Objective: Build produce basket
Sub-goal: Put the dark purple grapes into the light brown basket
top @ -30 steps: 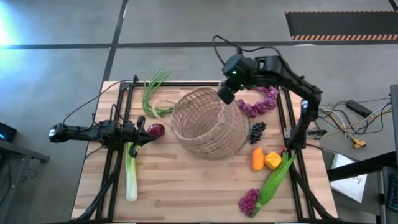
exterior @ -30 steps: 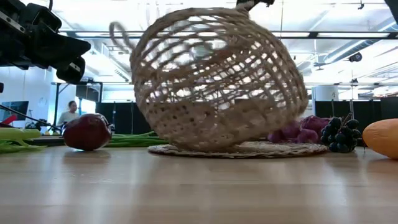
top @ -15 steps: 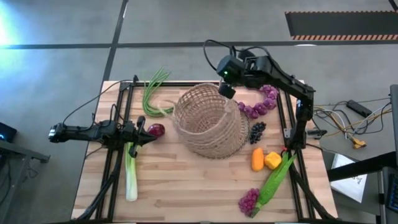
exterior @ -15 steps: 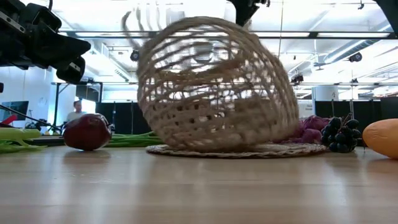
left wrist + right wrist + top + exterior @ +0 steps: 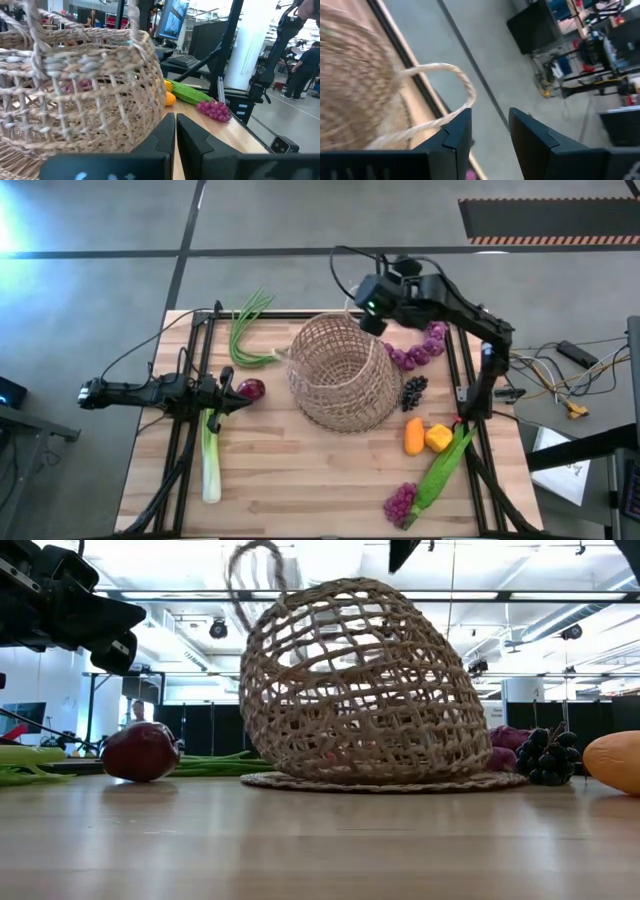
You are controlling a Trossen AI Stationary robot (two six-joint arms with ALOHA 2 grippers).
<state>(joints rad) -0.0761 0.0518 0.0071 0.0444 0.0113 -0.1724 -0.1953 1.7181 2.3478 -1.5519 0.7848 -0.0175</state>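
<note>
High view: wicker basket [image 5: 343, 376] at table centre, on a flat woven disc [image 5: 385, 781]. Right gripper [image 5: 368, 320] at its one o'clock rim, jaws narrowly parted, empty. Left gripper [image 5: 240, 392] at nine o'clock, jaws closed, beside red onion [image 5: 251, 389].

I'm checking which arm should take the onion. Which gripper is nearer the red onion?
Left. The left gripper sits right beside the red onion; the right gripper hovers beyond the basket.

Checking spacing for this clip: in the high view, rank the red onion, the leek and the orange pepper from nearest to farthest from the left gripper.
1. Red onion, right beside the left gripper.
2. Leek, just below it in the picture.
3. Orange pepper, far across, past the basket.
</note>
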